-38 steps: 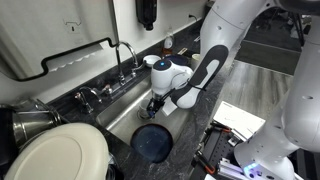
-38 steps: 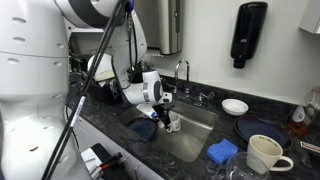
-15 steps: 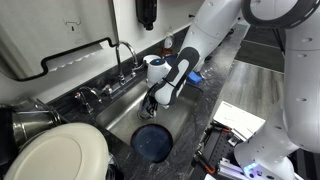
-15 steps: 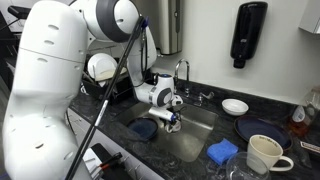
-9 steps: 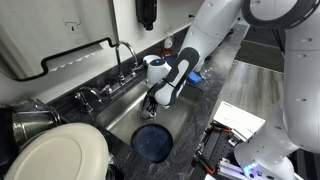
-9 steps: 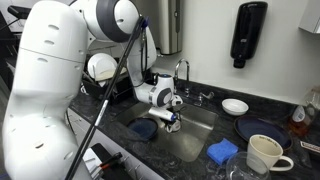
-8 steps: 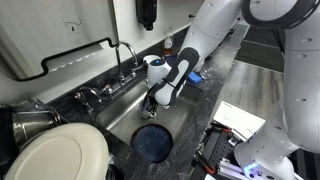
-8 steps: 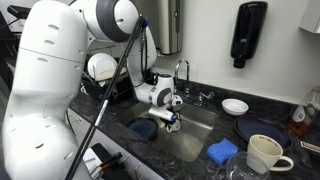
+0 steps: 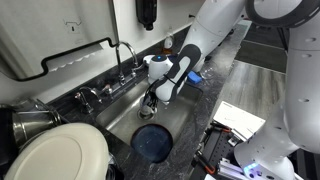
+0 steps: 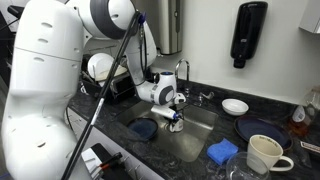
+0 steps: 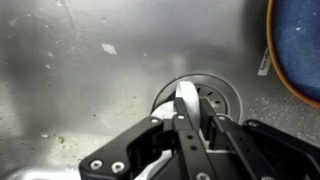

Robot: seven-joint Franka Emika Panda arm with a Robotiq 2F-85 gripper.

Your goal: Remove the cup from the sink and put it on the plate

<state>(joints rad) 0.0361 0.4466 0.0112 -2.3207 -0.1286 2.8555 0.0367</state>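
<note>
The small white cup (image 11: 187, 98) is down in the steel sink (image 9: 122, 118), over the round drain (image 11: 222, 97). My gripper (image 11: 193, 112) is shut on the cup, one finger inside its wall and one outside. In both exterior views the gripper (image 9: 151, 106) (image 10: 172, 117) reaches into the sink (image 10: 198, 137), and the cup (image 10: 175, 123) peeks out white below the fingers. The dark blue-black plate (image 9: 152, 142) (image 10: 143, 129) lies flat in the basin beside the drain. Its rim (image 11: 296, 50) shows at the top right of the wrist view.
A curved faucet (image 9: 122, 52) stands behind the basin. A large cream plate (image 9: 55, 155) and a metal pot (image 9: 30, 120) sit at one end. A blue sponge (image 10: 222, 151), a beige cup (image 10: 262, 152), a blue dish (image 10: 260, 130) and a white bowl (image 10: 235, 106) occupy the other side.
The jaws have shut on the cup's wall over the last second. The wrist has shifted sideways and slightly down over the drain.
</note>
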